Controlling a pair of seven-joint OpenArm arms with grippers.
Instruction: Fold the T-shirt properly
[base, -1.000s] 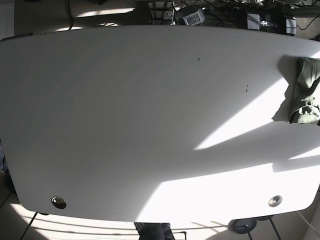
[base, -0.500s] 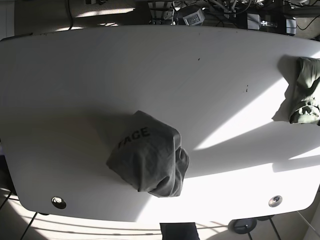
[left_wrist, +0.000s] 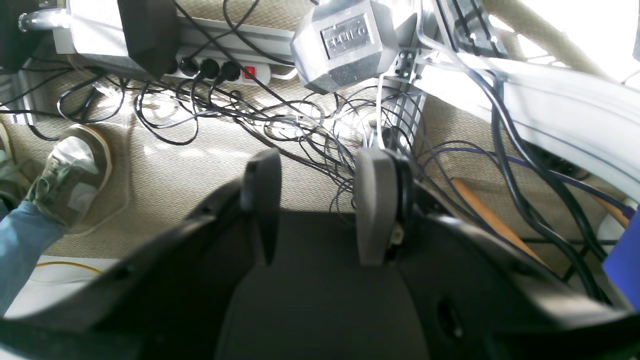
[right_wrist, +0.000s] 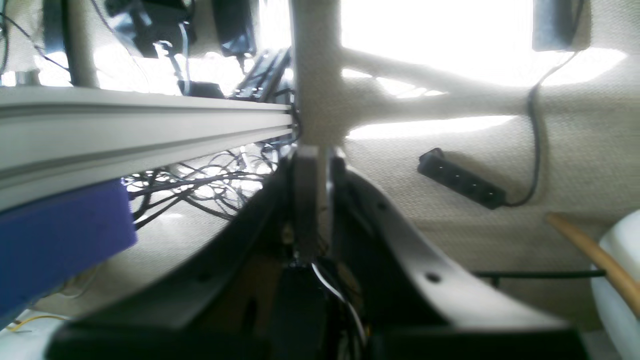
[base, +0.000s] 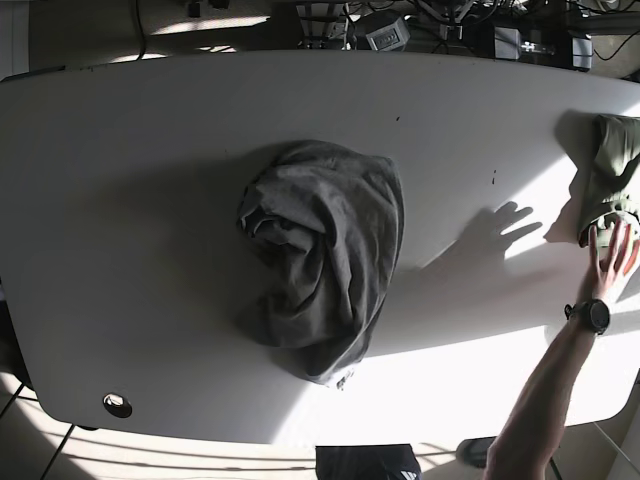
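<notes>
The left gripper (left_wrist: 312, 210) has its grey padded jaws spread with nothing between them, and the right gripper (right_wrist: 315, 200) has its jaws nearly pressed together on nothing. Both point at carpet and tangled black cables below table level, and the arms are still moving, clear of the work, probably to leave room for setup. On the white rounded table (base: 130, 200), the crumpled grey cotton T-shirt (base: 325, 250) lies in a heap just left of centre, unfolded. At three o'clock, a person's hand with a black wristwatch (base: 610, 262) reaches to the bunched olive-green garment (base: 610, 175) at the edge, seemingly to move it aside.
</notes>
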